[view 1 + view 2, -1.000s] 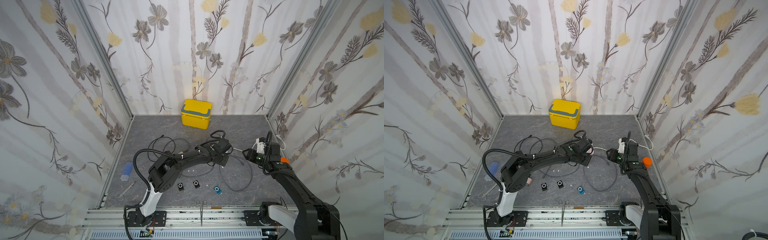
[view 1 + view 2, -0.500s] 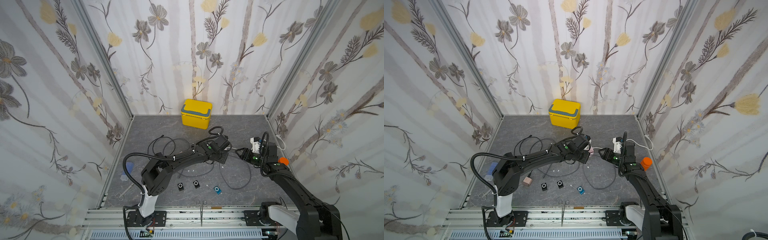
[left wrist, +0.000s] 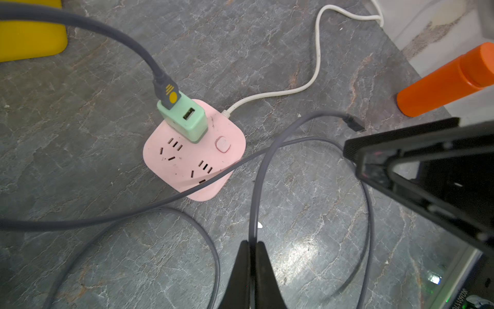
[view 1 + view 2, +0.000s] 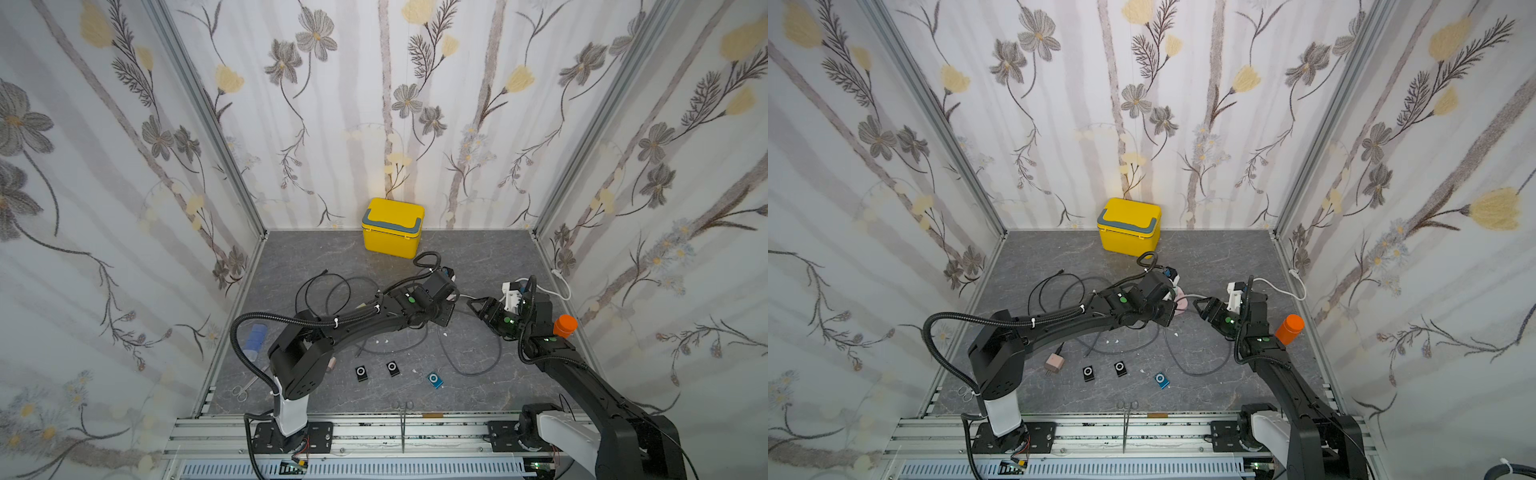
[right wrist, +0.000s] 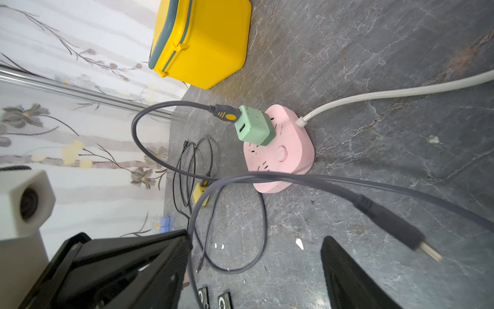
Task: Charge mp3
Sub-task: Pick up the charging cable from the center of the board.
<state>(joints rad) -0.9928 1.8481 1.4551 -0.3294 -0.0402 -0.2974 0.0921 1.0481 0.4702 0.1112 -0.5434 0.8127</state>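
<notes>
My left gripper (image 3: 251,244) is shut on a grey cable (image 3: 255,192), whose free small plug (image 3: 355,124) hangs in the air. That cable's other end sits in a green charger (image 3: 187,120) on the pink power strip (image 3: 184,163). My right gripper (image 5: 254,240) is open just beyond the plug (image 5: 401,235), with nothing between its fingers. In both top views the two grippers (image 4: 452,297) (image 4: 473,304) face each other over the strip. Two black mp3 players (image 4: 362,372) (image 4: 392,368) and a blue one (image 4: 434,380) lie on the floor near the front.
A yellow box (image 4: 392,228) stands at the back wall. An orange bottle (image 4: 564,326) stands beside my right arm. Black cable loops (image 4: 324,291), a pink charger (image 4: 1054,363), a blue bottle (image 4: 255,338), scissors (image 4: 241,390) and forceps (image 4: 402,419) lie on the grey floor.
My right gripper has moved left toward the left gripper and its jaws have opened wider. The left gripper stays shut on the grey cable and has risen.
</notes>
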